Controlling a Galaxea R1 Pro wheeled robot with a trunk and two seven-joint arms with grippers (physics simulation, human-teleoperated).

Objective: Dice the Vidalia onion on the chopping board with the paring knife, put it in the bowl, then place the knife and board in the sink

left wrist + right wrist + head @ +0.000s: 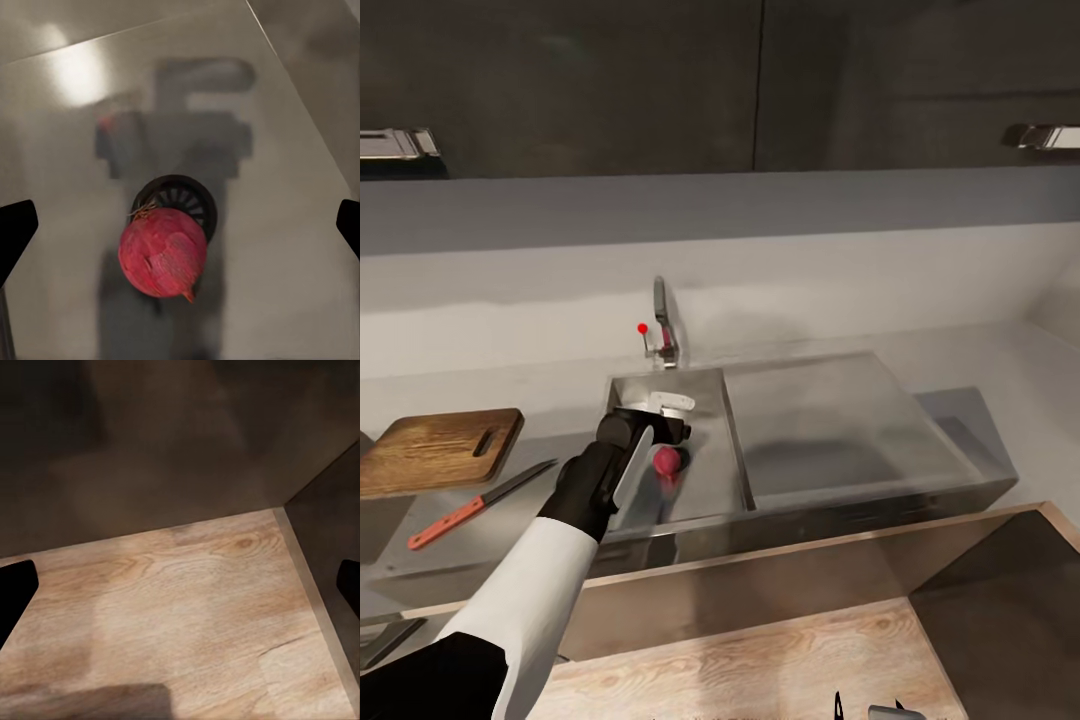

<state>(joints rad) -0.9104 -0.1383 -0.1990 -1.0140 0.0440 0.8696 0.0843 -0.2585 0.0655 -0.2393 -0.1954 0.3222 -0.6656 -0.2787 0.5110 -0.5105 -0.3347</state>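
Observation:
The Vidalia onion (667, 460) (163, 253), round with a reddish skin, lies on the floor of the sink (705, 400) beside the round drain (189, 196). My left gripper (676, 427) (180, 229) hangs open just above the onion, one finger on each side and neither touching it. The brown chopping board (435, 450) lies on the countertop (1000, 360) left of the sink. Just in front of the board rests the red-handled paring knife (475, 505). My right gripper (865, 710) (180, 589) is open and empty over the wooden floor. The bowl is out of view.
A chrome tap (661, 325) with a red knob stands behind the basin. The flat steel drainboard (830, 420) extends to the right. Dark wall cabinets (660, 80) hang above. Dark lower cabinet fronts (150, 450) face the right gripper.

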